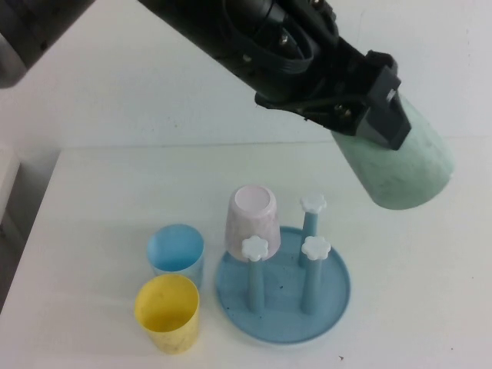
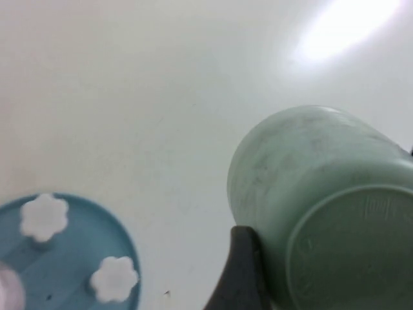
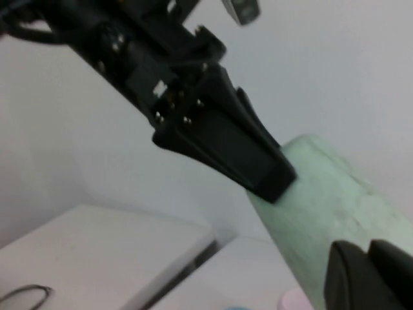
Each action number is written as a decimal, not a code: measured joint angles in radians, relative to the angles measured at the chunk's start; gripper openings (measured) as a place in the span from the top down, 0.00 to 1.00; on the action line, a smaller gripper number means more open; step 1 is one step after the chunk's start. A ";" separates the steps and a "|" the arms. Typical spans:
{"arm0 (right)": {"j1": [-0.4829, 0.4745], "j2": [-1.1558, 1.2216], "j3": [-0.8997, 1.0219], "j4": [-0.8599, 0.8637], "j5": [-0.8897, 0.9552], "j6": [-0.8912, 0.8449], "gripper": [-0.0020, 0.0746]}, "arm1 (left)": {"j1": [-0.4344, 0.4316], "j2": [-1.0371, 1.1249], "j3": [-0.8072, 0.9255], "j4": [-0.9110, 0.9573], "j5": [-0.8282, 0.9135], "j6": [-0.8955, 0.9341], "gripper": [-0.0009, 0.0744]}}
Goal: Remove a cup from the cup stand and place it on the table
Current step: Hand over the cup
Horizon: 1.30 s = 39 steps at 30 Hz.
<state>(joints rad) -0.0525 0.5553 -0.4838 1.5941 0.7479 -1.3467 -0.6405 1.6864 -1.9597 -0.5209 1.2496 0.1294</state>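
My left gripper [image 1: 382, 115] reaches in from the upper left and is shut on the mint-green cup [image 1: 400, 165]. It holds the cup tilted in the air, mouth toward the far right, above the table [image 1: 92, 207] and behind and to the right of the cup stand [image 1: 284, 323]. The left wrist view shows the cup's base and side [image 2: 303, 174] with one black finger [image 2: 242, 271] against it. The right wrist view shows the cup [image 3: 322, 206] in the left gripper. My right gripper [image 3: 371, 278] hangs near it, shut and empty, and is out of the high view.
A pinkish-white cup [image 1: 250, 219] sits upside down on a peg of the stand. Three other pegs with white caps [image 1: 315, 247] are bare. A light blue cup [image 1: 176, 252] and a yellow cup [image 1: 167, 311] stand upright left of the stand.
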 joint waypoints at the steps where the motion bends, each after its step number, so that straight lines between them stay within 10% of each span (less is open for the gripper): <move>1: 0.000 0.000 0.000 0.030 0.012 -0.008 0.92 | 0.000 0.000 0.000 -0.036 0.000 0.020 0.28; 10: 0.000 0.000 0.000 0.077 0.014 -0.008 0.36 | 0.000 0.000 -0.002 -0.252 -0.120 0.097 0.28; 16: 0.000 0.000 0.000 0.083 -0.058 0.012 0.25 | 0.000 0.000 -0.004 -0.371 -0.150 0.132 0.28; 30: 0.000 0.000 0.000 0.090 -0.053 -0.107 0.26 | 0.000 0.081 -0.007 -0.518 -0.095 0.179 0.28; 39: 0.000 0.000 0.000 0.094 -0.070 -0.244 0.82 | 0.000 0.096 -0.007 -0.614 -0.082 0.250 0.28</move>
<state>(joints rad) -0.0525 0.5553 -0.4838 1.6881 0.6780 -1.5911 -0.6405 1.7825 -1.9663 -1.1351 1.1678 0.3799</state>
